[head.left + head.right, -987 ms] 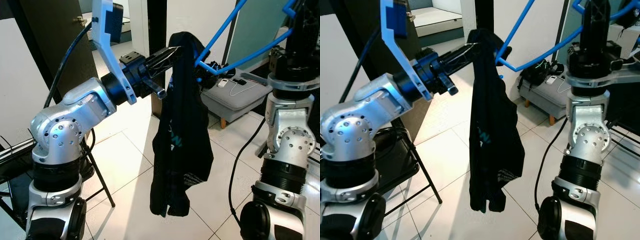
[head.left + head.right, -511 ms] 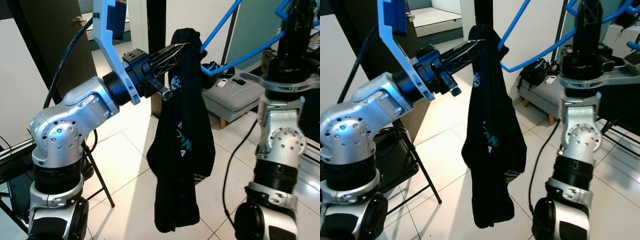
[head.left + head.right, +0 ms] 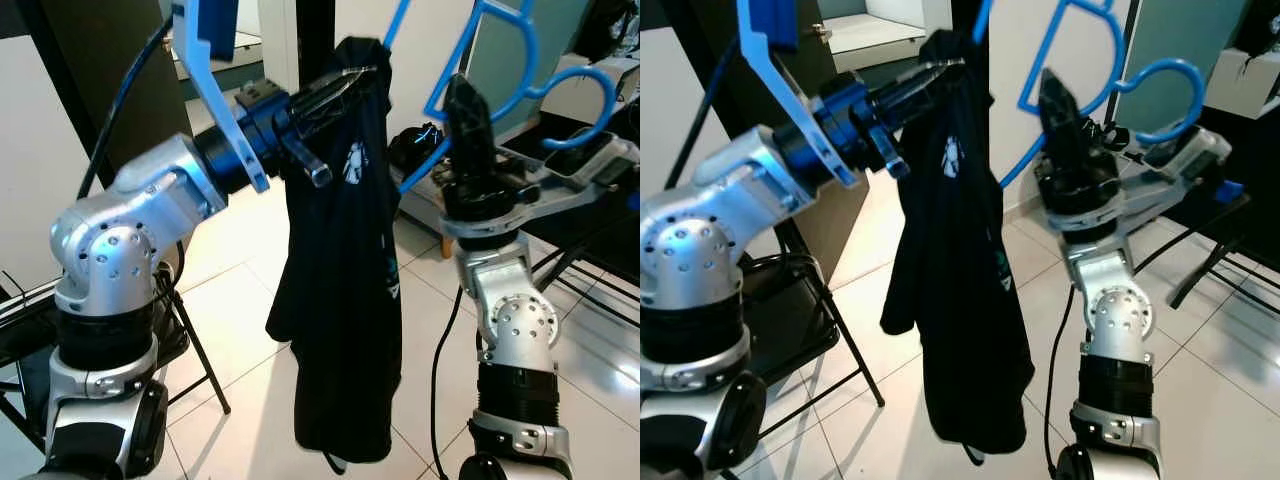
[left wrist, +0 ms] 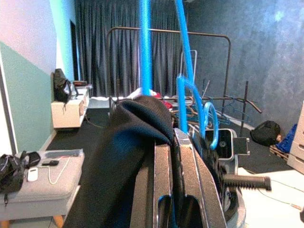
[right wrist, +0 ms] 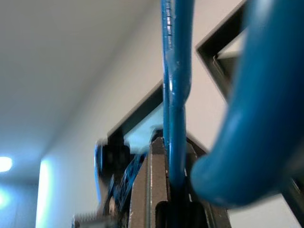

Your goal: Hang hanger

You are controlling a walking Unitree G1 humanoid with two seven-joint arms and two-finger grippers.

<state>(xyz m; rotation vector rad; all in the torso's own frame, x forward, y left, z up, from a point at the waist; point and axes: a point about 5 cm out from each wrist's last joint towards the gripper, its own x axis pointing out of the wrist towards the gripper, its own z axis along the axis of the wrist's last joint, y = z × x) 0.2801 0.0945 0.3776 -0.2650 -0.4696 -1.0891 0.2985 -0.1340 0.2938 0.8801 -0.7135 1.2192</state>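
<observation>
The left pincer (image 3: 345, 85) pinches the black shirt (image 3: 345, 290) at the shoulder, and the right pincer (image 3: 462, 105) is pressed on the blue hanger (image 3: 505, 35), both held aloft. I'd say it's not ready to carry yet; next the hanger must be fitted into the shirt.

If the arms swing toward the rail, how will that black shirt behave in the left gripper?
Likely floppy: the black shirt hangs in long folds from the left gripper. It will probably sway. The left gripper pinches its top, so sliding off seems unlikely.
</observation>
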